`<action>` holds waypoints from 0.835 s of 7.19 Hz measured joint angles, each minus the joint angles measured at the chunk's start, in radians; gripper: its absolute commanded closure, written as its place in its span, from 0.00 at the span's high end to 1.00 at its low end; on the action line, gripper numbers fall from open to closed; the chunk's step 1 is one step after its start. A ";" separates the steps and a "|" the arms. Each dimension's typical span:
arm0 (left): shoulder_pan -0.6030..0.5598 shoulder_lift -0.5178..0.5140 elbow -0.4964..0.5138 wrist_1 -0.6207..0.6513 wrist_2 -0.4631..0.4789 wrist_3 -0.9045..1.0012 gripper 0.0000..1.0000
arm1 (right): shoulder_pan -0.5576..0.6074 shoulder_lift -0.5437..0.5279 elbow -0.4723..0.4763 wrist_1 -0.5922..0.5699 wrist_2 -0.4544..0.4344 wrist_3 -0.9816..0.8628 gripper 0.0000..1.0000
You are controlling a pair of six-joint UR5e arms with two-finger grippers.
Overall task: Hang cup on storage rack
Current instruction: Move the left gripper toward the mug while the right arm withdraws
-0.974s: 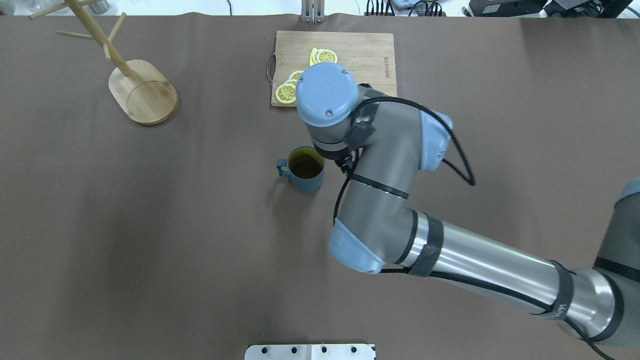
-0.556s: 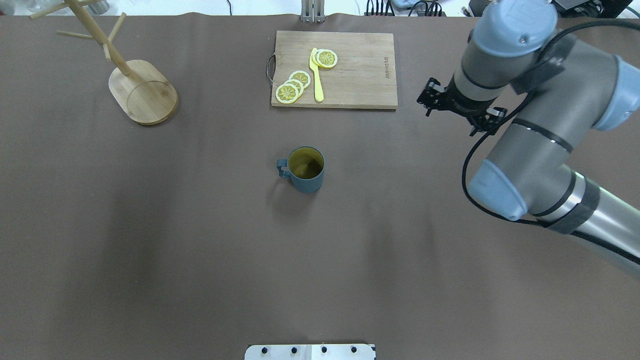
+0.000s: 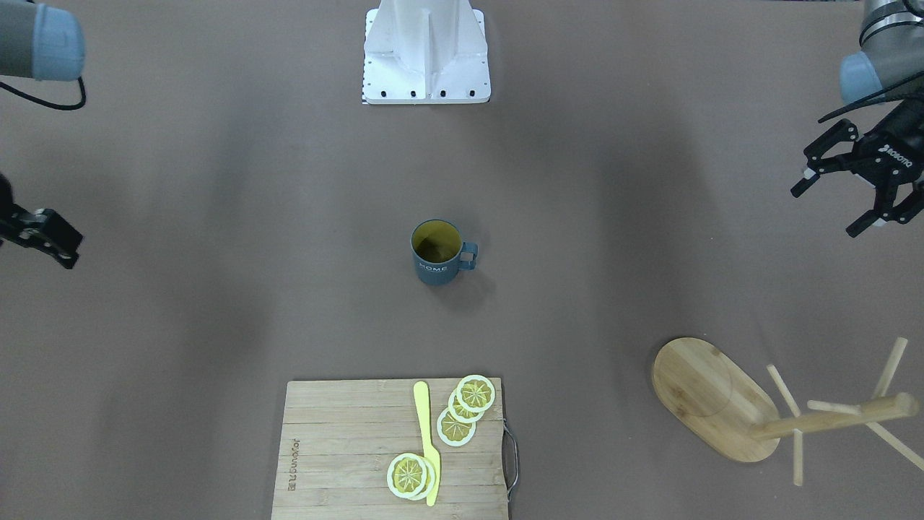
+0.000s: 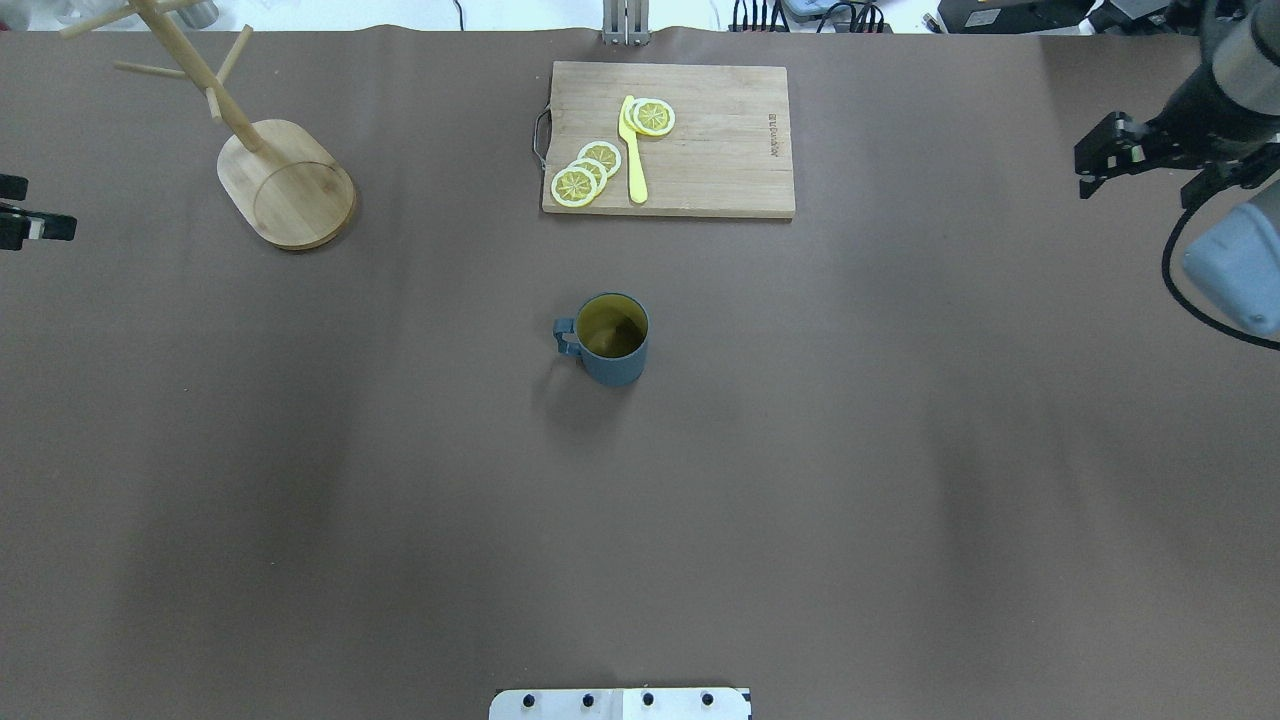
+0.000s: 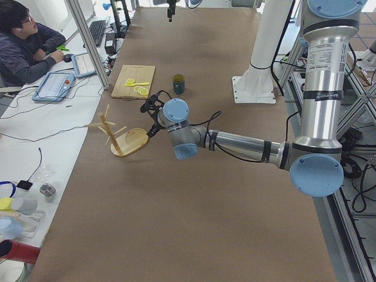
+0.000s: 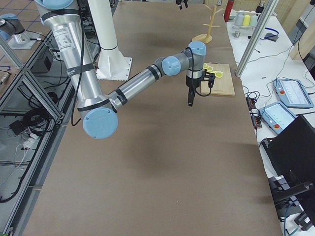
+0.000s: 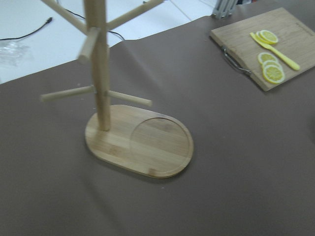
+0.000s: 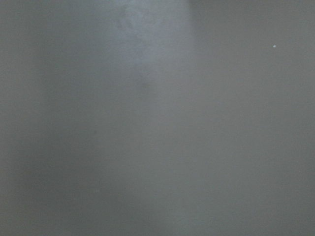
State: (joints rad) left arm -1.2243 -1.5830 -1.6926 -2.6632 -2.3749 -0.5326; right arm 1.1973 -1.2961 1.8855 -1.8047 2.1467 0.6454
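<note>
Teal cup upright at frame centre on tabletop, untouched, bamboo storage rack upper left, left tool released at front view's right edge, right tool upper right, open and empty

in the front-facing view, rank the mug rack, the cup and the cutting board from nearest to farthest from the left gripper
Measured from the left gripper, which is at that view's right edge:
1. storage rack, in the lower right, on the gripper's own side.
2. cup, at the table's centre.
3. cutting board, at bottom centre, plainly the farthest.
</note>
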 measured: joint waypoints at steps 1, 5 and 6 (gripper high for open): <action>0.044 -0.006 -0.006 -0.015 0.039 -0.011 0.98 | 0.078 -0.052 -0.002 -0.001 0.022 -0.153 1.00; 0.365 -0.074 -0.016 -0.081 0.425 -0.136 0.98 | 0.365 -0.190 -0.094 -0.002 0.097 -0.666 1.00; 0.442 -0.102 -0.006 -0.081 0.527 -0.144 0.98 | 0.410 -0.219 -0.121 0.000 0.108 -0.733 1.00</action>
State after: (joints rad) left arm -0.7827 -1.6846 -1.6989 -2.7437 -1.8475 -0.6768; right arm 1.6078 -1.5151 1.7644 -1.8049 2.2545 -0.0873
